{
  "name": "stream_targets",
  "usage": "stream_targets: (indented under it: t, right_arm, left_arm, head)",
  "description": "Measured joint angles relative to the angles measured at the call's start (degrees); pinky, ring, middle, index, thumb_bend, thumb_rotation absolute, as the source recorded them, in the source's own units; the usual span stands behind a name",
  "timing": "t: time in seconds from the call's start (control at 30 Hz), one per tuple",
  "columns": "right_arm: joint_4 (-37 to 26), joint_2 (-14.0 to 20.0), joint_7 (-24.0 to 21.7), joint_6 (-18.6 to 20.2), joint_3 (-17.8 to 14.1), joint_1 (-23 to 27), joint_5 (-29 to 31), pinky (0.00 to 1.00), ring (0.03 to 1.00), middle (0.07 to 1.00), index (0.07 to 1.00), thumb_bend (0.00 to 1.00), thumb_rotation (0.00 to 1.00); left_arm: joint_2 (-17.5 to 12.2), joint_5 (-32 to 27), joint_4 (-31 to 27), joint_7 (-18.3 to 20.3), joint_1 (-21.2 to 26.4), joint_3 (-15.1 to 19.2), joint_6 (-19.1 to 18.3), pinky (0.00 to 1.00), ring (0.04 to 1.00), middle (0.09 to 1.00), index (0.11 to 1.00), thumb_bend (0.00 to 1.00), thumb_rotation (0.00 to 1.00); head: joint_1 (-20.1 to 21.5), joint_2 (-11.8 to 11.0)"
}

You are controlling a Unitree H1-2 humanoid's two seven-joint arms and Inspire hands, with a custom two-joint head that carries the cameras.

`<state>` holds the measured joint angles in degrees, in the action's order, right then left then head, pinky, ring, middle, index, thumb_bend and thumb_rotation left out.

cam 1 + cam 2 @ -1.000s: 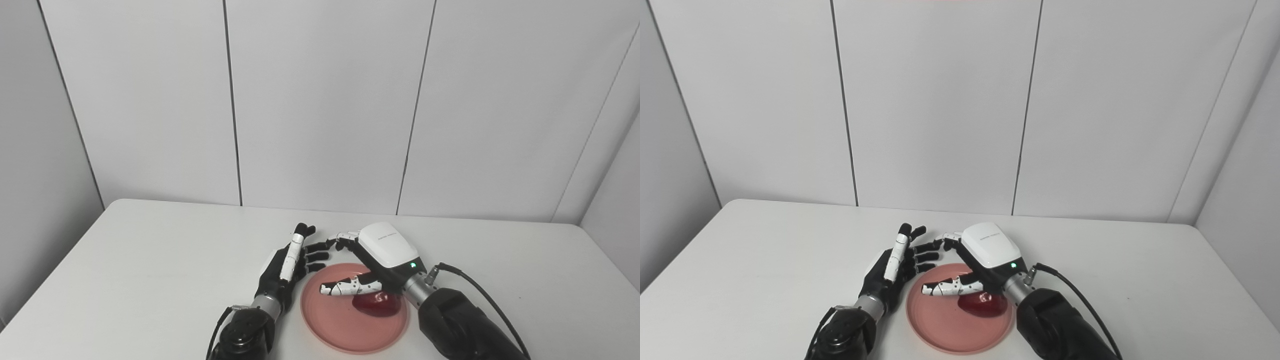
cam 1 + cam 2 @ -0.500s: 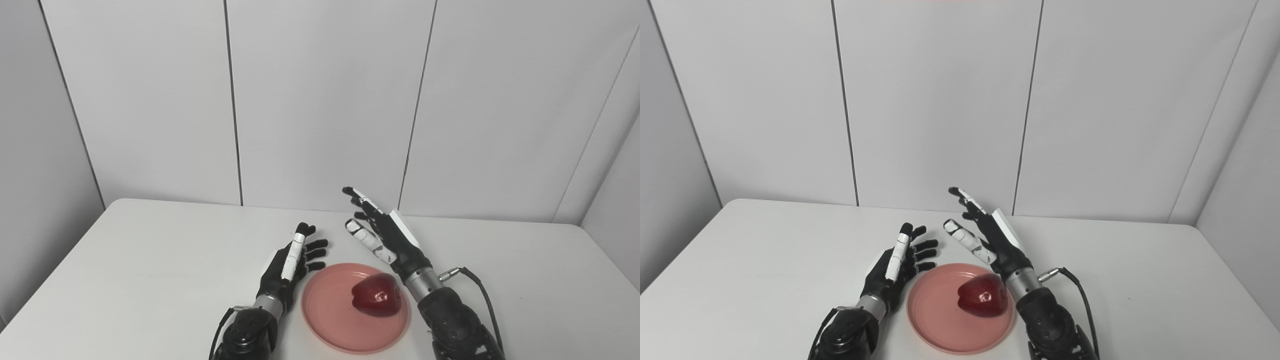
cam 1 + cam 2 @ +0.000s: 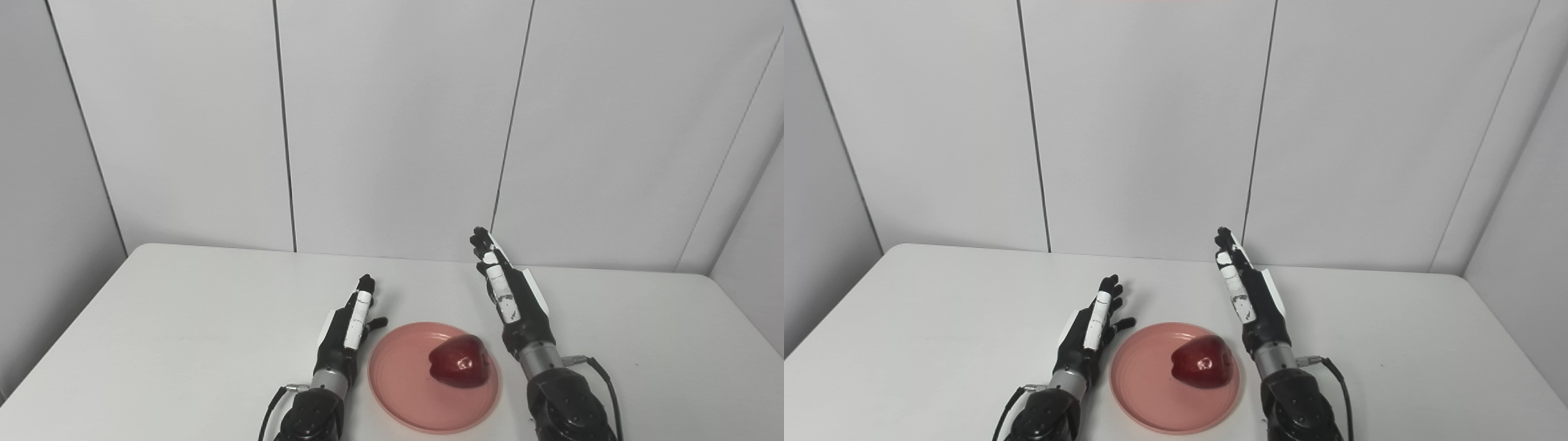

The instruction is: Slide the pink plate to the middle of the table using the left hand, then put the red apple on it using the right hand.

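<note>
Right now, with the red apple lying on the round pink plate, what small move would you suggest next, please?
Probably draw both arms back: the glossy red apple lies on the round pink plate, and the open left robot hand and right robot hand flank it, touching neither.

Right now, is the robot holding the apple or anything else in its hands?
No, nothing is held. The left hand and right hand are both open, one on each side of the pink plate. The red apple lies on the plate by itself.
</note>
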<state>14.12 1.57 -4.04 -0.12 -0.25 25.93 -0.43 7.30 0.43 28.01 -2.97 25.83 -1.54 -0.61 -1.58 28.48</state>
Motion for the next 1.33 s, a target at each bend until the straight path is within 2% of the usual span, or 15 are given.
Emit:
stream_targets:
  t: [0.27, 0.43, 0.7, 0.9, 1.1, 1.33]
  right_arm:
    - [0.73, 1.21, 0.52, -0.02, -0.08, -2.03, 0.07, 1.0, 1.0, 0.968, 0.969, 0.95, 1.0]
    - [1.7, 1.16, -0.15, -0.01, -0.92, -3.01, 2.54, 1.0, 1.0, 0.98, 0.974, 0.96, 1.0]
    - [3.33, 1.34, 0.17, 0.08, -2.09, -5.06, 3.93, 1.0, 1.0, 0.977, 0.968, 0.94, 1.0]
    - [3.82, -0.31, 1.54, 0.6, -3.53, -6.79, 5.93, 1.0, 1.0, 0.985, 0.995, 0.94, 1.0]
    - [4.08, -1.19, 2.18, 0.92, -4.45, -6.75, 7.5, 1.0, 1.0, 0.999, 1.0, 0.93, 1.0]
    - [6.2, -1.62, 2.21, 0.83, -4.95, -5.75, 8.99, 1.0, 1.0, 1.0, 1.0, 0.93, 1.0]
  left_arm:
    - [0.38, 0.24, 0.81, -1.62, -0.51, -0.07, 2.73, 1.0, 1.0, 1.0, 1.0, 0.94, 1.0]
    - [0.78, 1.5, 0.7, -3.01, -1.05, -0.32, 3.98, 1.0, 1.0, 1.0, 1.0, 0.91, 1.0]
    - [0.72, 3.81, 0.41, -3.68, -1.41, -0.63, 4.16, 1.0, 1.0, 1.0, 1.0, 0.85, 1.0]
    - [0.63, 5.29, 0.12, -4.49, -2.17, -0.84, 5.41, 1.0, 1.0, 1.0, 1.0, 0.81, 1.0]
    - [0.3, 6.05, -0.64, -4.87, -3.03, -0.86, 6.07, 1.0, 1.0, 1.0, 1.0, 0.85, 1.0]
    - [-0.12, 5.02, -1.11, -4.71, -3.38, -0.94, 6.03, 1.0, 1.0, 1.0, 1.0, 0.84, 1.0]
  head:
    - [0.09, 0.0]
    - [0.18, 0.17]
    - [0.35, 0.09]
    - [0.44, 0.17]
    - [0.61, 0.44]
    - [0.7, 0.35]
